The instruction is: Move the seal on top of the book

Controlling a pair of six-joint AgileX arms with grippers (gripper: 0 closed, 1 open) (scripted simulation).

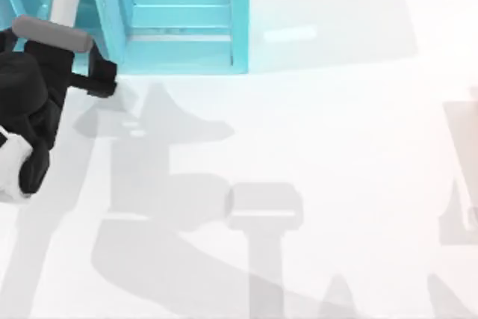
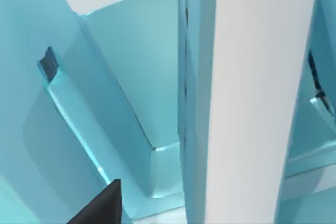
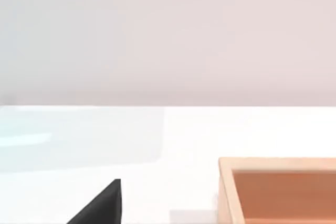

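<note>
My left gripper [image 1: 101, 80] is at the table's far left, close against the front of the teal shelf unit [image 1: 179, 16]. In the left wrist view a tall white band with a teal edge, the book [image 2: 252, 98], stands upright very close to the camera among the shelf's compartments. In the right wrist view a tan-brown rectangular open box stands on the white table and is cut off by the frame. It is off to one side of a black part of my right gripper [image 3: 102, 205] and apart from it.
The teal shelf unit fills the back left of the table, with dividers and a low step inside [image 2: 126, 103]. The white tabletop [image 1: 314, 147] spreads to the right and front, crossed by grey shadows of the arms.
</note>
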